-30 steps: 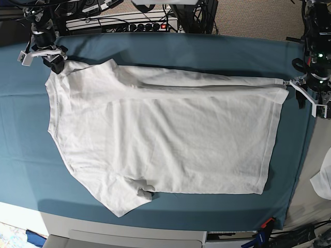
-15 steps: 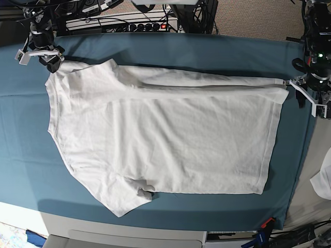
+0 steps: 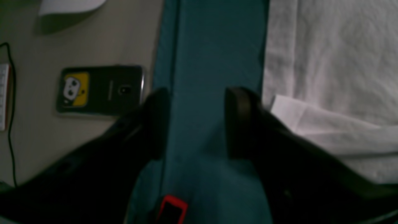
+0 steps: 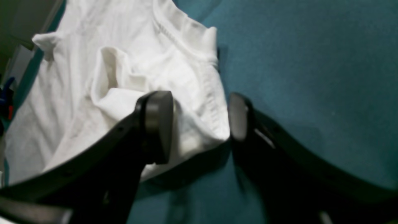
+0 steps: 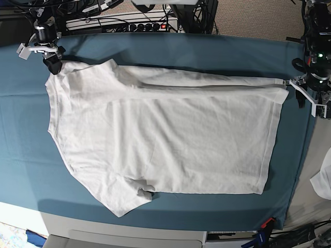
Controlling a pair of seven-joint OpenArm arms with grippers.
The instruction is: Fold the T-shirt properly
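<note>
The white T-shirt lies flat on the teal table cloth, neckline to the left, with its far long edge folded over. My right gripper hovers open at the shirt's far left shoulder corner. In the right wrist view the ribbed corner of the T-shirt shows between the spread fingers of that gripper, and neither one pinches it. My left gripper stands open just off the far right hem corner. Its wrist view shows the gripper over bare cloth, with the T-shirt beside its right finger.
A dark phone lies on the grey table past the cloth's right edge, near a small white fabric scrap. A power strip and cables run behind the far edge. The table's front edge is just beyond the shirt's near sleeve.
My right gripper has barely moved and is still over the shoulder corner. The shirt and my left gripper have not moved.
</note>
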